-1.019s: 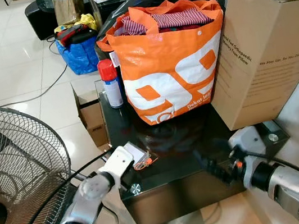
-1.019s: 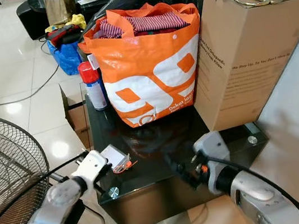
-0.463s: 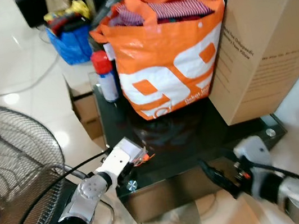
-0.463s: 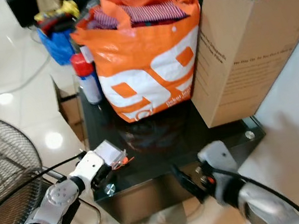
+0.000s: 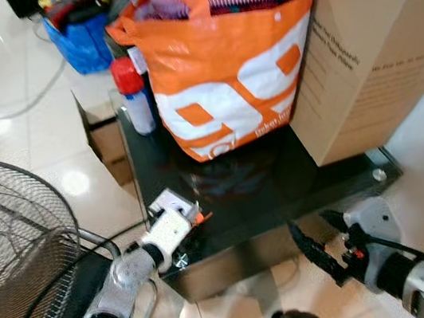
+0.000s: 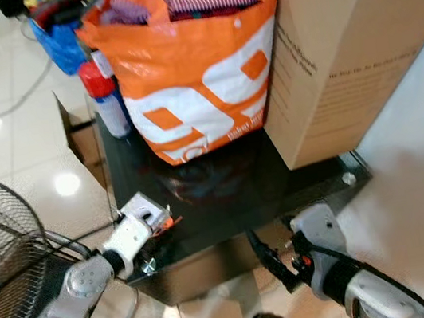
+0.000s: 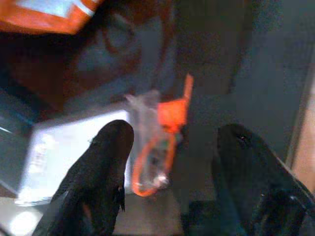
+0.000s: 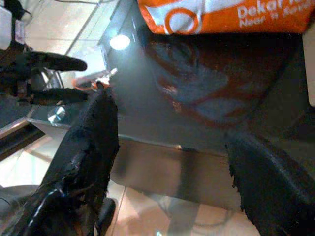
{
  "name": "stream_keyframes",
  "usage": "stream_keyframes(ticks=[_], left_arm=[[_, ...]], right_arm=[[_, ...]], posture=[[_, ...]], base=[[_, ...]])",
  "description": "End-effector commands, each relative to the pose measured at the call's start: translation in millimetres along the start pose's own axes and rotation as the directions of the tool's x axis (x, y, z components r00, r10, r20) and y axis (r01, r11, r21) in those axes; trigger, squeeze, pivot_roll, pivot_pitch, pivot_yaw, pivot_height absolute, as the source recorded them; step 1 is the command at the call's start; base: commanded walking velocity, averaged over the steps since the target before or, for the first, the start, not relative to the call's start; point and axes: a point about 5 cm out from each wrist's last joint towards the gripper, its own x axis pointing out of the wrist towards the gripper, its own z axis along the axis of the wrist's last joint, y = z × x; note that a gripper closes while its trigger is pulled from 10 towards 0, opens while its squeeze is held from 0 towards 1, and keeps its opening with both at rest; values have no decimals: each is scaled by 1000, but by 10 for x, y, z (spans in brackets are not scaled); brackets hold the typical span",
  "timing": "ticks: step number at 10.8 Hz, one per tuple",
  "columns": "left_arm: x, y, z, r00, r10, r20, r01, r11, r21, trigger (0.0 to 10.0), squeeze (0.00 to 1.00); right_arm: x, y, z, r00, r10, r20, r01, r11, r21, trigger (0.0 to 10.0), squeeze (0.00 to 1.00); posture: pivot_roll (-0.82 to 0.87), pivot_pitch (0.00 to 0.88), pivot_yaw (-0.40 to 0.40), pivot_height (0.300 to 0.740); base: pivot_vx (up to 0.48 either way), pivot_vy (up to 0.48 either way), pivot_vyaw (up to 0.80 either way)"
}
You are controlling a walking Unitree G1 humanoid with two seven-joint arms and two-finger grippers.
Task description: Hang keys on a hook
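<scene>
Keys: small bunch with an orange tag (image 7: 167, 129), in a clear wrap, lying on the black glass counter (image 5: 265, 191) near its front left corner, beside a white card (image 5: 172, 201).
Left end effector (image 7: 170, 162): at that corner, 2 fingers (image 7: 106, 162) spread apart on either side of the keys, not clamped on them.
Right end effector (image 5: 315, 241): raised in front of the counter's front edge, fingers (image 8: 93, 132) wide apart, holding nothing.
Counter load: orange bag (image 5: 221, 61) of clothes at the back, red-capped spray can (image 5: 131, 95) to its left, cardboard box (image 5: 373, 53) to its right.
Floor: wire fan guard (image 5: 17, 254) to the robot's left; blue bag (image 5: 81, 46) beyond the counter.
</scene>
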Motion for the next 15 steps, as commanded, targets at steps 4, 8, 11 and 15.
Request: stream_keyframes(ticks=[4, 8, 11, 15], left_arm=[[-38, -8, -31, 1000, -6, 11, 6, 999, 42, 10000, 0], [-75, 5, -183, 995, 24, -93, -23, 1000, 15, 10000, 0], [-60, 22, -161, 996, -5, -89, 6, 1000, 8, 10000, 0], [-54, -21, -168, 994, -64, -88, 61, 997, -37, 0, 0]], right_arm=[[-51, 25, 26, 1000, -4, -4, 4, 1000, 10, 10000, 0], [-48, 17, 34, 1000, -5, -6, 6, 1000, 12, 10000, 0], [-42, 13, 34, 1000, -4, -7, 4, 1000, 11, 10000, 0], [-29, -1, 42, 1000, -8, -1, 8, 1000, 10, 10000, 0]], posture=[[-186, 231, 11, 740], [-186, 230, 1, 740], [-183, 223, 0, 740], [-181, 215, 3, 740]], base=[[0, 0, 0], [0, 0, 0], [0, 0, 0], [0, 0, 0]])
